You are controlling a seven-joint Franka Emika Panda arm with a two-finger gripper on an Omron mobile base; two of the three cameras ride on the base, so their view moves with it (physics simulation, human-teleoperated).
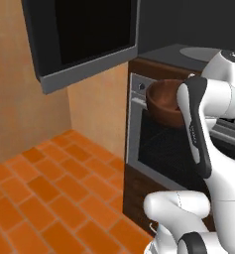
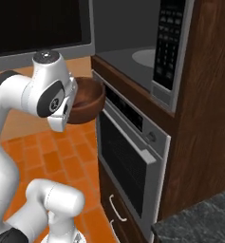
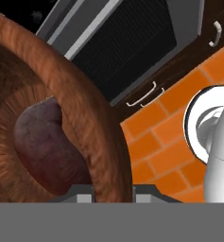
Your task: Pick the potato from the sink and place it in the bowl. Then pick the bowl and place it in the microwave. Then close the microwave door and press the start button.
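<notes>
The bowl (image 1: 164, 101) hangs in the air in front of the oven (image 2: 128, 156), level with the oven's top edge and just below the open microwave (image 2: 133, 57). In the hand view its thick wooden rim (image 3: 85, 113) runs down between the two fingertips of the tool (image 3: 113, 194), which is closed partway on that rim and carries the bowl. The potato (image 3: 45, 144) lies inside the bowl, resting against the inner wall near the gripped edge. The microwave door (image 1: 79, 37) stands swung wide open to the left, its black glass facing the room. Inside the microwave the round turntable (image 2: 145, 57) shows pale on the dark floor of the cavity. The keypad (image 2: 168, 40) sits at the right of the opening. Orange floor tiles (image 1: 44, 198) lie below the bowl.
</notes>
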